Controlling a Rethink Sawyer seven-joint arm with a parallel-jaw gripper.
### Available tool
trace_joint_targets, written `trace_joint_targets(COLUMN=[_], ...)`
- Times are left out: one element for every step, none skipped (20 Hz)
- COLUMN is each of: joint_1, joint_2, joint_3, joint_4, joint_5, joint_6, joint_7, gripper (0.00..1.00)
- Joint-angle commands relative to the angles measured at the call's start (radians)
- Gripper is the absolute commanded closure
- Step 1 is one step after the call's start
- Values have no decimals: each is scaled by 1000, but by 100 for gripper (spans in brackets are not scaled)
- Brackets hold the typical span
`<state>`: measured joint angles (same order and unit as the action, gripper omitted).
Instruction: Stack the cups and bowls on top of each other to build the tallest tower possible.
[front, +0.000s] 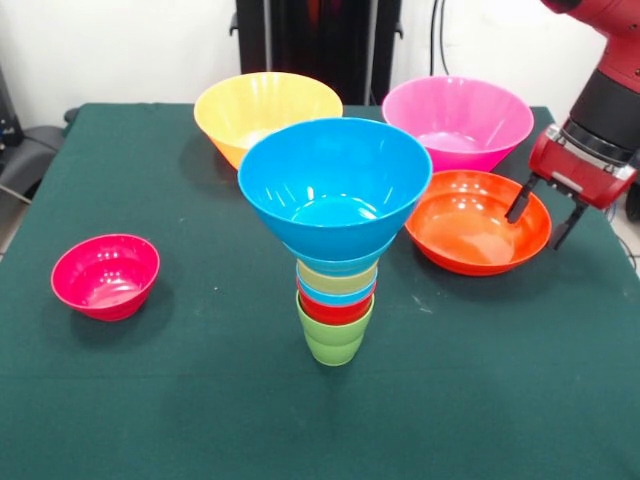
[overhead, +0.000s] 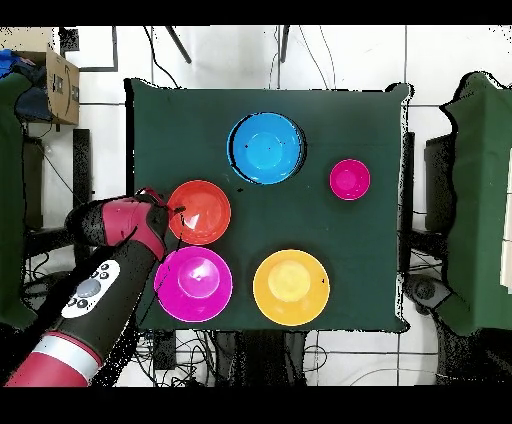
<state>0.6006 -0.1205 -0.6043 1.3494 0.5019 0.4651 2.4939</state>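
Observation:
The tower (front: 335, 300) stands mid-table: a lime green cup (front: 334, 338) at the base, then red, light blue and yellow cups, with the medium blue bowl (front: 335, 185) on top. From overhead only the blue bowl (overhead: 266, 148) shows. The wide red-orange bowl (front: 478, 222) sits to its right. My gripper (front: 534, 232) is open and empty, with its fingers straddling that bowl's right rim; overhead, the gripper (overhead: 168, 212) is at the left edge of the red-orange bowl (overhead: 200, 212). The small light blue bowl is hidden.
The large yellow-orange bowl (front: 265, 108) and the large pink bowl (front: 457, 120) stand at the far side. The small magenta bowl (front: 105, 276) sits alone at the left. Overhead they show as yellow (overhead: 291, 288), pink (overhead: 194, 284) and magenta (overhead: 350, 179).

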Motion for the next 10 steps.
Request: trace_joint_targets(joint_1=[-4, -7, -8, -10, -10, -9, -7, -6, -7, -6], joint_2=[-6, -5, -3, 3, 6, 8, 13, 14, 14, 15], joint_3=[174, 183, 187, 194, 195, 195, 196, 197, 202, 201], joint_4=[67, 68, 67, 63, 60, 58, 55, 56, 58, 59], joint_5=[-34, -32, -30, -27, -26, -25, -22, -23, -22, -23], joint_6=[24, 13, 8, -6, -7, -6, -5, -5, -5, -6], joint_7=[81, 80, 81, 83, 85, 88, 93, 93, 94, 94], gripper=[0, 0, 0, 0, 0, 0, 0, 0, 0, 0])
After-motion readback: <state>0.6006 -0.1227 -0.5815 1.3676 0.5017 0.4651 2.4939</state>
